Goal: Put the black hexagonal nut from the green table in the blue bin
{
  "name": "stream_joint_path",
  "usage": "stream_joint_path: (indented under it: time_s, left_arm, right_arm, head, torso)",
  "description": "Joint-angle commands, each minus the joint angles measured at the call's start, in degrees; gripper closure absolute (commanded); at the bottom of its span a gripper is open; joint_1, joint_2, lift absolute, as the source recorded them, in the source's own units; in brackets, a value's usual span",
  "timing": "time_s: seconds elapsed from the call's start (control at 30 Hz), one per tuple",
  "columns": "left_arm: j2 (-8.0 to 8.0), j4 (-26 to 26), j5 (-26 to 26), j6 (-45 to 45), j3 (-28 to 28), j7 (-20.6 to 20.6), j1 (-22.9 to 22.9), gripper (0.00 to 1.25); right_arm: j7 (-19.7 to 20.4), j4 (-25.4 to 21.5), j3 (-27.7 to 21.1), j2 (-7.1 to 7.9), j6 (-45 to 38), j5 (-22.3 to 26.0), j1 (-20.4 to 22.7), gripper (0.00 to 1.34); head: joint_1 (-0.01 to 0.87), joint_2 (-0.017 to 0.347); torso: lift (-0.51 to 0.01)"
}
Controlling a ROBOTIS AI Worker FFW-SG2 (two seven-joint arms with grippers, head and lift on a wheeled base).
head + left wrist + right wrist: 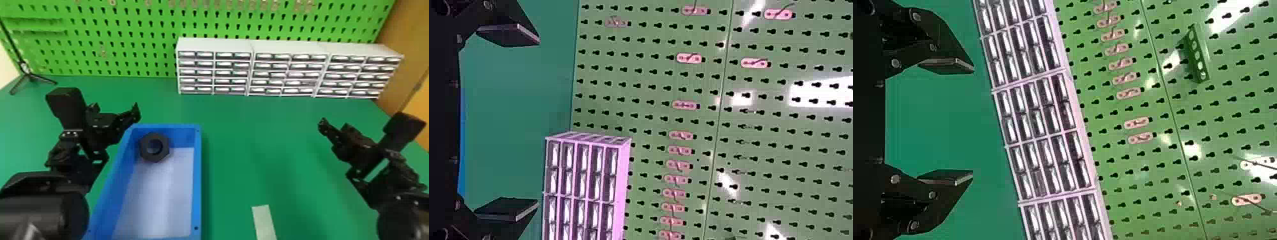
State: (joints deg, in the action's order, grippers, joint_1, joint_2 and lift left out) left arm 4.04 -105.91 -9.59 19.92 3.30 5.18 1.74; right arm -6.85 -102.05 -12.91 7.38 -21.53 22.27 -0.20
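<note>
Since the black nut (154, 147) is in the blue bin (198, 178), at its far end, the put-in job looks done, & w/ L gripper (536, 121) spread wide & R gripper (972, 121) part open, both holding nothing, next is prob. to back off & rest.
</note>
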Motion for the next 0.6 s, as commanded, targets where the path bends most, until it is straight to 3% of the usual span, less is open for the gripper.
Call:
stream_joint_path:
  time_s: [0.0, 0.57]
  left_arm:
    - [0.00, 0.00, 0.01, -0.06, 0.04, 0.00, 0.02, 0.14]
    - [0.00, 0.00, 0.01, -0.32, 0.21, 0.00, 0.19, 0.14]
  right_arm:
    - [0.00, 0.01, 0.08, 0.00, 0.00, -0.03, -0.15, 0.51]
    - [-0.26, 0.01, 0.34, 0.18, 0.00, 0.06, -0.41, 0.51]
  head:
    - [0.692, 0.008]
    - [0.692, 0.008]
  torso:
    - [-0.097]
    - [-0.097]
